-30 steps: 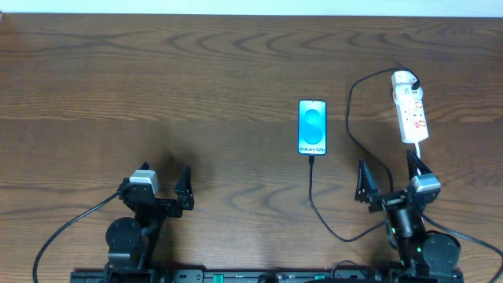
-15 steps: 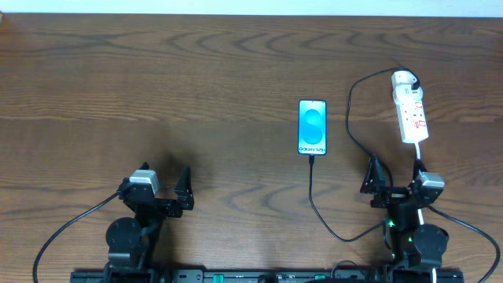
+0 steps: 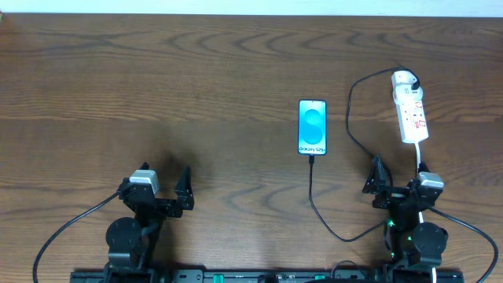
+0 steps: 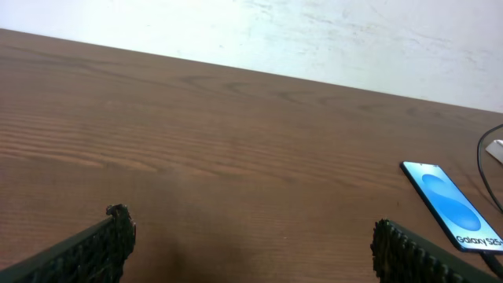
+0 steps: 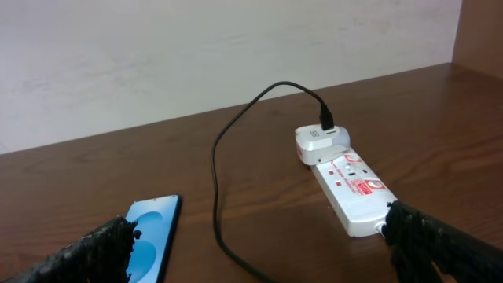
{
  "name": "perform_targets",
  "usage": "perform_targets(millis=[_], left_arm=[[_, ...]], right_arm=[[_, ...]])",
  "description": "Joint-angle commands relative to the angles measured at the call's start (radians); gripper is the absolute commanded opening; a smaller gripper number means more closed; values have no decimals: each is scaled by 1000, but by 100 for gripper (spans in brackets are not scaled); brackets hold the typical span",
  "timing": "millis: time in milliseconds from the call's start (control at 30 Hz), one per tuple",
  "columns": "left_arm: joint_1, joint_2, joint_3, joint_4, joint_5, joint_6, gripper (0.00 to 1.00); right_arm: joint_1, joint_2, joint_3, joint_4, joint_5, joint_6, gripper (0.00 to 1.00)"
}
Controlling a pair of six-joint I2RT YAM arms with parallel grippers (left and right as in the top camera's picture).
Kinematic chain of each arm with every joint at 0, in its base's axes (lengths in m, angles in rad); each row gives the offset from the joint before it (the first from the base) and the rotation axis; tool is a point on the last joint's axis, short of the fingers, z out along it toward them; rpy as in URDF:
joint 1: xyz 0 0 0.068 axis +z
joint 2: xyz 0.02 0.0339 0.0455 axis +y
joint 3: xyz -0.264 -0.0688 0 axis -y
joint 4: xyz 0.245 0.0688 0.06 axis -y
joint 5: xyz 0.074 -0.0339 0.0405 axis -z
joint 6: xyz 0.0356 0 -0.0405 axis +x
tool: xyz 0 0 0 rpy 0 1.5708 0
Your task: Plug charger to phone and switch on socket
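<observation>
While the left arm kept its place, the right arm sank and shifted a little to the right over the last second, and its gripper (image 5: 259, 220) turned to face the socket (image 3: 411, 114) and settled. By the final half second it had all but stopped. I judged this a settling to rest rather than a reach, which suggested the work was finished or close to it.

That fitted the layout. The charger (image 3: 314, 196) ran from the white plug (image 3: 403, 79) at the far end of the socket, looped down across the table and rose to meet the near edge of the phone (image 3: 312, 127) — seemingly plugged in. The phone lay flat at mid-table, screen lit, well apart from both arms. Whether the socket's switch was on could not be read at this size.

Both grippers stood spread wide and held nothing — the left gripper (image 4: 250, 224) over bare wood, the right one just short of the socket's near end, touching neither it nor the cable.
</observation>
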Motion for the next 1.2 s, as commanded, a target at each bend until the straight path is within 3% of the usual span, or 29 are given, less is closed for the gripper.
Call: perform_targets(millis=[0, 1000, 1167], left_arm=[[-4, -3, -16, -28, 10, -8, 98], [-1, -7, -16, -20, -28, 11, 98], [-1, -7, -42, 100, -51, 42, 98]], right_arm=[[11, -6, -2, -5, 12, -22, 99], [11, -6, -2, -4, 12, -22, 99], [11, -6, -2, -5, 12, -22, 99]])
